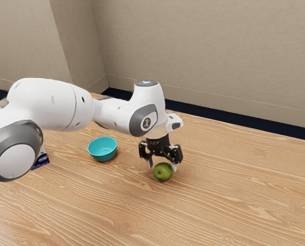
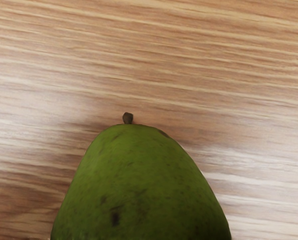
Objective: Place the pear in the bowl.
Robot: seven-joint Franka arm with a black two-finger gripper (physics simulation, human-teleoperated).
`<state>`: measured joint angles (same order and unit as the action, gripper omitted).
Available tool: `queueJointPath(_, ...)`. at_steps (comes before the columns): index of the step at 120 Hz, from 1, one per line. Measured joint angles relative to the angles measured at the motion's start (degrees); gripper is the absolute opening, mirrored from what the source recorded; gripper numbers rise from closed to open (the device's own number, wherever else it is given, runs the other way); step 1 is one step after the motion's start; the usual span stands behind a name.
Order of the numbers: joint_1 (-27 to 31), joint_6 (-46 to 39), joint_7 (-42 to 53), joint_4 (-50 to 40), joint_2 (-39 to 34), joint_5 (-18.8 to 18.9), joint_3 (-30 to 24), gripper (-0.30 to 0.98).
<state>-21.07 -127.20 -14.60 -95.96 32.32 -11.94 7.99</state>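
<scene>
Green pear on light-brown wood-grain table, btwn spread fingers of black two-finger gripper.
Rm: plain beige wall w/ paler baseboard, dark strip btwn it & table. Teal round bowl stands apart from pear, twd ext. view's left, pear outside it. White-&-grey jointed arm partly hides dark-blue-&-white pack; print too small to read. Wrist view: pear's stem end & dark specks clear, fat end cut off. Any finger contact w/ pear hard to make out.
</scene>
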Motion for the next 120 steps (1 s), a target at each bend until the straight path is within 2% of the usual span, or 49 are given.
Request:
queueJointPath(30, -0.73, -0.79, -4.77, -0.23, 1.96, -0.09, 0.00, 0.67)
queueJointPath(64, -0.33, -1.00, -8.58, -0.42, 1.55, 0.53, 0.10, 0.32)
queueJointPath(76, -0.29, -0.93, -9.97, -2.65, -1.63, 1.09, 0.17, 0.22)
queueJointPath(94, 2.21, -0.55, -11.98, -8.31, -12.08, 2.33, 0.45, 0.11)
queueJointPath(108, 6.65, 0.06, -13.17, -9.76, -16.88, 2.95, 0.72, 0.09)
queueJointPath(120, 8.06, 0.41, -13.55, -9.81, -17.61, 3.38, 4.86, 0.08)
